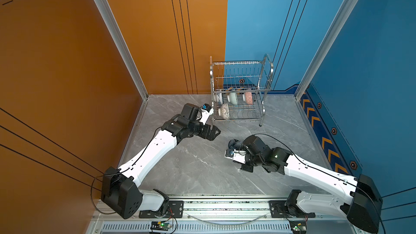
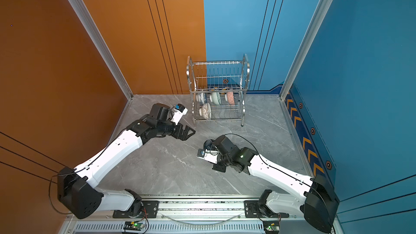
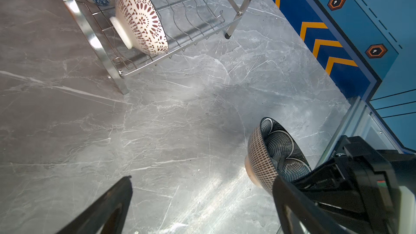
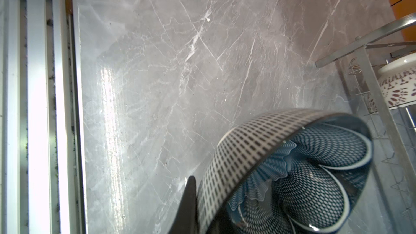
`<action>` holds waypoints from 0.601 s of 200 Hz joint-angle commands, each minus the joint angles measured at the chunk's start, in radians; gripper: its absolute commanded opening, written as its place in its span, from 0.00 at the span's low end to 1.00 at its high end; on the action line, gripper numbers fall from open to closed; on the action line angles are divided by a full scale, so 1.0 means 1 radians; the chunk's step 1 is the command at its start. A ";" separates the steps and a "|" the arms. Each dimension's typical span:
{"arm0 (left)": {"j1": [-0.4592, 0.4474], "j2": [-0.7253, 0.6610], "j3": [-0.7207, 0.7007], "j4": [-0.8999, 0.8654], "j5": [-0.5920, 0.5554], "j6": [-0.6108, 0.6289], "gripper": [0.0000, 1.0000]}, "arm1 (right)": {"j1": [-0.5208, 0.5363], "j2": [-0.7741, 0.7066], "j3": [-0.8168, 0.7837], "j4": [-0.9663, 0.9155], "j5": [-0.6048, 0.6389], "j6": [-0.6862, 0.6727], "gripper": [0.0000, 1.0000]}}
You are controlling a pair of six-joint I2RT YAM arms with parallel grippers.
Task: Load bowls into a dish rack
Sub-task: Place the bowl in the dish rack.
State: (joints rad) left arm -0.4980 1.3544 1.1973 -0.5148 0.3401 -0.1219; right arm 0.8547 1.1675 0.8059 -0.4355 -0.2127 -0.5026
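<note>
Left gripper [image 1: 215,134]: jaws wide apart, nothing between them. It hangs over the grey marble tabletop [image 1: 198,167], just near-left of the dish rack [image 1: 212,82] and not touching it.

Dish rack stands at the far middle of the table, against the back wall. Four bowls are in the lower tier, all standing on edge in the wire slots:
- Far row, left to right: blue-floral white bowl [image 1: 218,97], pale mint bowl [image 1: 233,97], reddish-outside bowl [image 1: 248,97].
- Near row, left end: white bowl with brown lattice pattern [image 1: 224,110], foot facing left.

Right gripper [image 4: 199,185]: clamped on the wall of the dark navy petal-patterned bowl [image 4: 247,145], one finger outside the dashed wall and the other hidden inside. That bowl is tipped on its side, nearer than the rack and well apart from it, about level with the rack's middle. Can't tell whether it touches the tabletop.
</note>
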 commanded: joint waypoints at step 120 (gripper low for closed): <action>-0.019 -0.058 -0.032 0.049 -0.023 0.012 0.98 | -0.136 -0.032 0.024 0.123 -0.277 0.312 0.00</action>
State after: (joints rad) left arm -0.5056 1.3357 1.1854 -0.4820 0.3290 -0.1215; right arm 0.7414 1.1618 0.8013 -0.3832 -0.4160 -0.2550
